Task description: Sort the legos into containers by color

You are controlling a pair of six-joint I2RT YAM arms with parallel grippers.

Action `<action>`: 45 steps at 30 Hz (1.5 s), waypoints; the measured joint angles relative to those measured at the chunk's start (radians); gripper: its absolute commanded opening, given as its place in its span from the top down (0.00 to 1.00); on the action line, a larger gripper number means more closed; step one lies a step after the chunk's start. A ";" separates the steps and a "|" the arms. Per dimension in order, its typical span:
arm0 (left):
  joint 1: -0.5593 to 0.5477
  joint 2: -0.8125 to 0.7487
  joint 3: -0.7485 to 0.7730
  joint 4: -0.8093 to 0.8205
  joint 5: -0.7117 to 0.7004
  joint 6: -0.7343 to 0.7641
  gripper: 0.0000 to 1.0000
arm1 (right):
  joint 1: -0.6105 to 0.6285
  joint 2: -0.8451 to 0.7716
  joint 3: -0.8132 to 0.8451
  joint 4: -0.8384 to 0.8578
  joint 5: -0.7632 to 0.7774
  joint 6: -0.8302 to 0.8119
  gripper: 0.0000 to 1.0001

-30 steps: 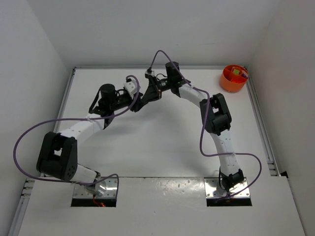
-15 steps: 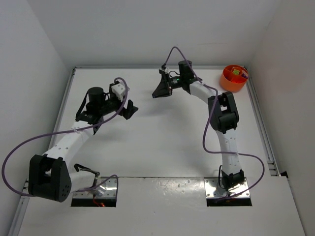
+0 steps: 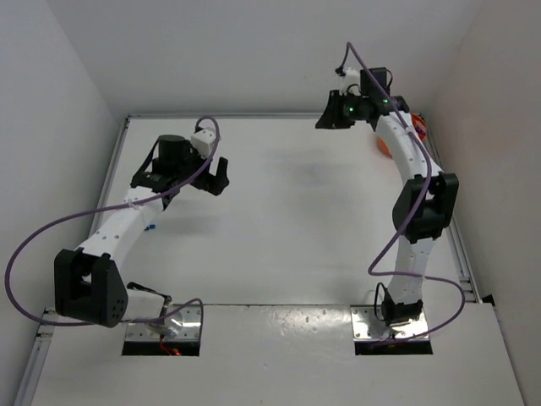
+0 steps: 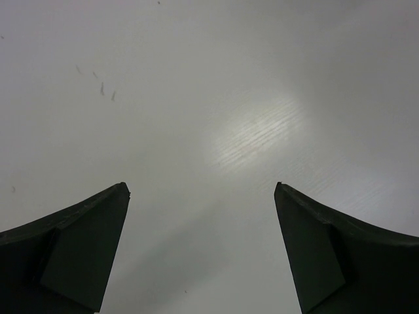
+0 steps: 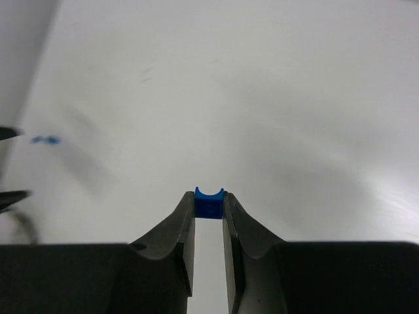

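Robotics lab test cell: a wide white table boxed in by plain white walls, with two white-and-black robot arms bolted to metal plates at its near edge and purple cables looping loose.

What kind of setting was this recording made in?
Probably a lab test cell: a white table boxed in by plain white walls, with the left arm and right arm bolted at its near edge.
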 measured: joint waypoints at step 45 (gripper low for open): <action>-0.027 0.227 0.272 -0.148 -0.183 -0.092 0.00 | -0.232 0.384 0.421 -0.084 0.843 -0.375 0.89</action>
